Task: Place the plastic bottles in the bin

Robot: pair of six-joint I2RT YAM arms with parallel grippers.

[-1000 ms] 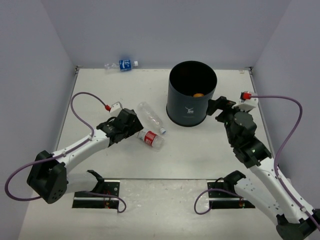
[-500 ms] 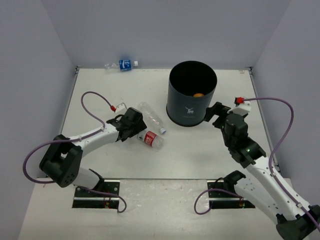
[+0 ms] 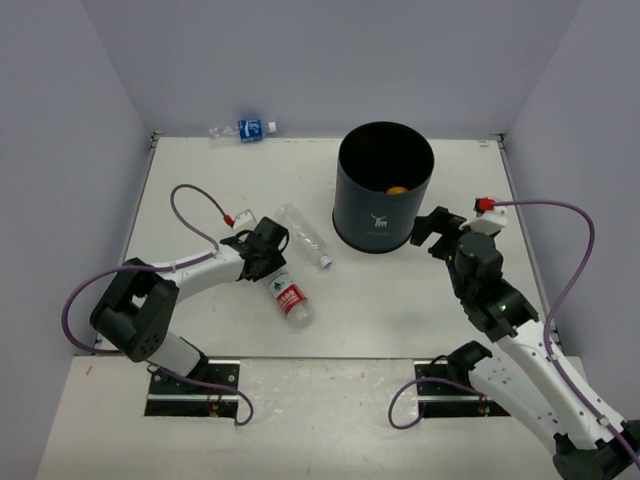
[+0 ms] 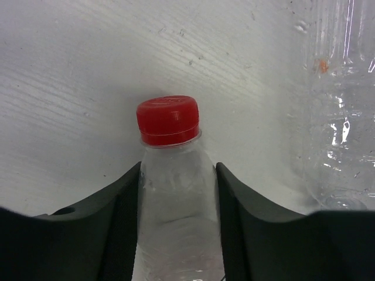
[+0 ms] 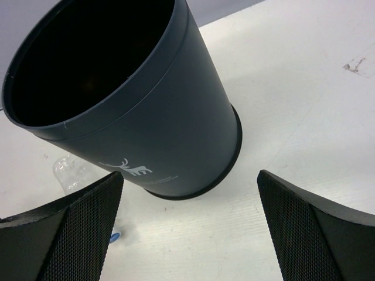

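White table (image 3: 400,300) | step: pick-up, left gripper (image 4: 179,171) clamped on red-capped bottle (image 4: 176,222), lying left of bin (image 3: 372,212) | right gripper (image 5: 190,175) spread wide beside bin | next: lift, carry over rim, release

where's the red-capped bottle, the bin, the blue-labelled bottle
clear red-capped bottle (image 4: 176,199), left wrist view, body
tall black bin (image 3: 360,215), top external view, outer wall
blue-labelled bottle (image 3: 250,129), top external view, label

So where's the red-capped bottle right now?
The bottle lies left of centre in the top view, gripped near its cap by the left gripper, beside the clear bottle.
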